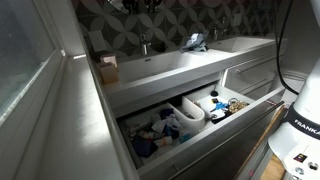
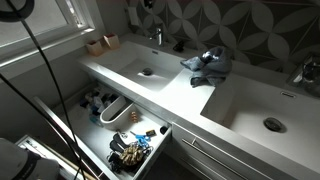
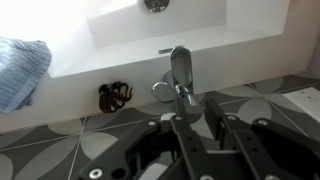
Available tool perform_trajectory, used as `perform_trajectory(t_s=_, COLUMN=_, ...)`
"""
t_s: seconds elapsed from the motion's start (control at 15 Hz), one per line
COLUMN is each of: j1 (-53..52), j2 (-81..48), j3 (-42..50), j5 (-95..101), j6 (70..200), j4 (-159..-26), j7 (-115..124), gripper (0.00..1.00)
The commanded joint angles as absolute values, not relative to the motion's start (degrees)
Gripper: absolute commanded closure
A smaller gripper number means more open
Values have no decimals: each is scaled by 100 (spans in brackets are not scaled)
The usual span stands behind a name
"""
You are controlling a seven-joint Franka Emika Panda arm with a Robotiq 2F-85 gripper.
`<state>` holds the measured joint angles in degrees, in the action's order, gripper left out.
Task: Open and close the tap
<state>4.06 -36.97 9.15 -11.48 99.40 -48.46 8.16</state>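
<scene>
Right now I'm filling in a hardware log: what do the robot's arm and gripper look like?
In an exterior view the arm is a white shell with white FRANKA lettering on a black band, and a dark cable runs near it. In the wrist view the gripper is black, with angular linkages and two slim jaws.

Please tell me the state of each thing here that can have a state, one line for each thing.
tap: no water running; lever position unclear.
gripper: open, holding nothing.
drawer: open, with things inside.
cloth: crumpled, lying on the counter.
basin: no water in it.
</scene>
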Motion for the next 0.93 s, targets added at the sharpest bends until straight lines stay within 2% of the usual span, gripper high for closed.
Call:
perform_trajectory(t_s=0.0, j1=36, j2=-2866, j3=1021, j5=-479, j6=10006, j4=-5902, j7=81, gripper=40)
perform_trajectory(t_s=0.27, j1=-336, j2=-2118, j3=1040, j5=359, j6=9884, j4=-6947, j7=-290, gripper=11)
perform_trajectory(t_s=0.4, j1=-441, j2=-1748, j3=1004, j5=691, j6=9916, j4=-7470, j7=-468, gripper=1)
perform_trajectory(t_s=0.87, j1=-477, j2=-718, j3=955, j5=935, j6=9781, j4=-8818, j7=-894, gripper=0)
